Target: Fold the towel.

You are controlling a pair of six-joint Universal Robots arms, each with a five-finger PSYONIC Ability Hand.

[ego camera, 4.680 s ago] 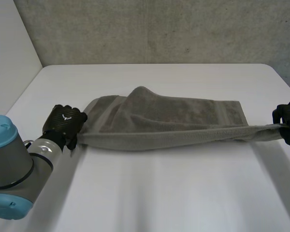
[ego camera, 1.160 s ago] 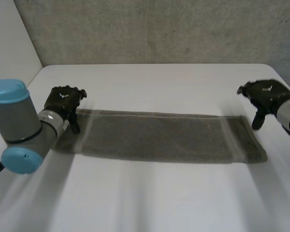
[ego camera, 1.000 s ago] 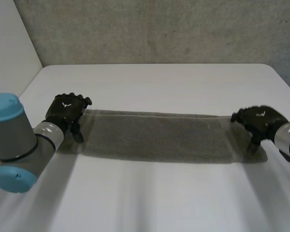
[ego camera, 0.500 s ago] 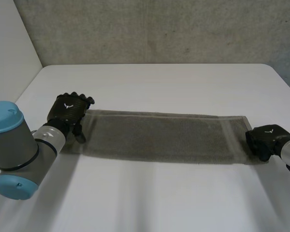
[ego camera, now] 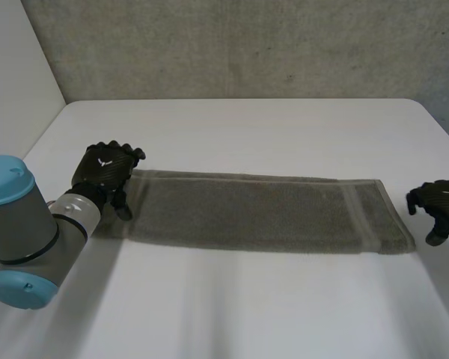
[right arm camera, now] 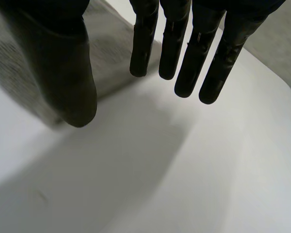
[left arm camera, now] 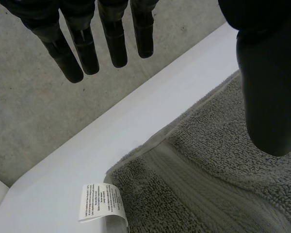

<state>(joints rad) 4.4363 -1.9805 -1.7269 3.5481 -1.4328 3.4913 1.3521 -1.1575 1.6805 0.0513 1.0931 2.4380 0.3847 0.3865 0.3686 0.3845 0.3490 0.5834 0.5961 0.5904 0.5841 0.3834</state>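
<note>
- towel (ego camera: 254,213): grey terry, flat woven band nr the end; label (left arm camera: 101,201) white w/ small black print
- worktop (ego camera: 232,134): white
- left hand (ego camera: 105,172), right hand (ego camera: 443,200): black
- wall (ego camera: 247,45): grey, speckled

Looped grey terry towel (ego camera: 254,213) with paper-like label (left arm camera: 101,203) on smooth white table (ego camera: 247,299).

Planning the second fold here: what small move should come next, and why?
Probably move the right hand onto the right end of the towel and pinch it. The towel lies flat as a long strip, the right hand is open just off that end, and the left hand is open over the other end by the label.
</note>
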